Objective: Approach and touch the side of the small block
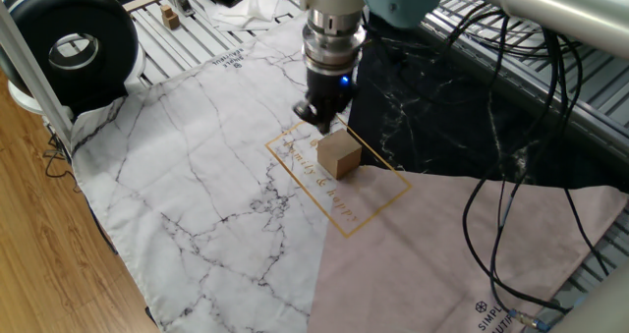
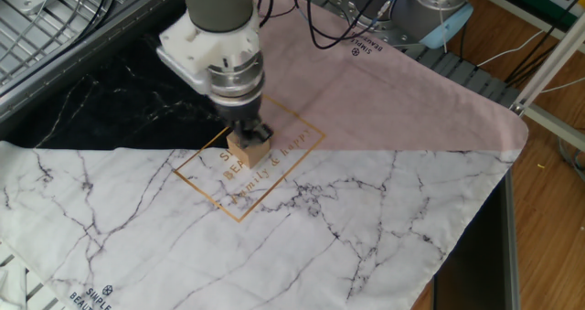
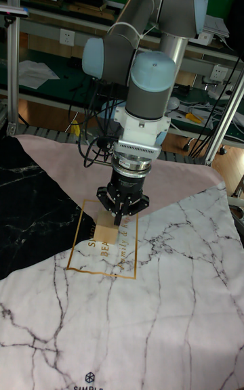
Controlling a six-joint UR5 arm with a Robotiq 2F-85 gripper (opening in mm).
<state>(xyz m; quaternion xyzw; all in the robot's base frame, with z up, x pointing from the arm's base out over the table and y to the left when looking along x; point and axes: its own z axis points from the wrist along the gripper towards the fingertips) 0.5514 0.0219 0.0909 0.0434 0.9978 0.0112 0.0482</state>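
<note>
Where the table is covered, a three-part cloth [image 1: 197,166]: white marble print over most of it, a black marble section [image 1: 462,127] on one side, a plain pink section [image 1: 472,264] on another. Above it, UR5 arm [image 3: 146,38], grey tubes with pale blue joint caps, wrist pointing straight down. Black cables [image 1: 521,156] draped over the black section in one fixed view. Round black device [image 1: 69,43] at the cloth's far corner there. Near the cloth's middle, a gold-outlined rectangle with lettering [image 2: 249,173]. Gripper [image 1: 314,117] low over that rectangle, blue light lit on its body; fingers dark and close-set, but whether pressed together or slightly parted cannot be told in any view. Small block [image 1: 338,155] resting flat on the cloth inside the gold outline, near the edge bordering the black section. In one fixed view, fingertips just beside the block's upper corner, a narrow gap apparent; in the other fixed view and the tall fixed view, fingertips overlapping the block's top edge, contact not resolvable.
</note>
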